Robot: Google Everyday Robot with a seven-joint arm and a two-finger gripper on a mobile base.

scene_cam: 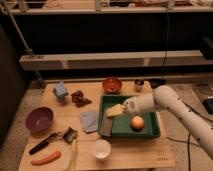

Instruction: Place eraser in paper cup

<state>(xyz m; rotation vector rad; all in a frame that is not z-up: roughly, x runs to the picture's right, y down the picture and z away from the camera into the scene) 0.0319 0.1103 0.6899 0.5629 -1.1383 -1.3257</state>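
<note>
The white arm reaches in from the right, and my gripper (115, 111) hovers over the left end of the green tray (150, 132). It is shut on the eraser (106, 126), a dark grey block that hangs down from it over the tray's left rim. The paper cup (101, 148), small, white and upright, stands on the table near the front edge. It is below and slightly left of the gripper, apart from the eraser.
A flat grey-blue pad (90, 120) lies left of the tray, and an orange fruit (137, 122) sits in it. A purple bowl (39, 119), black-handled tool (46, 141) and orange stick (46, 158) are at left. A red bowl (112, 85) and dark cup (139, 85) stand behind.
</note>
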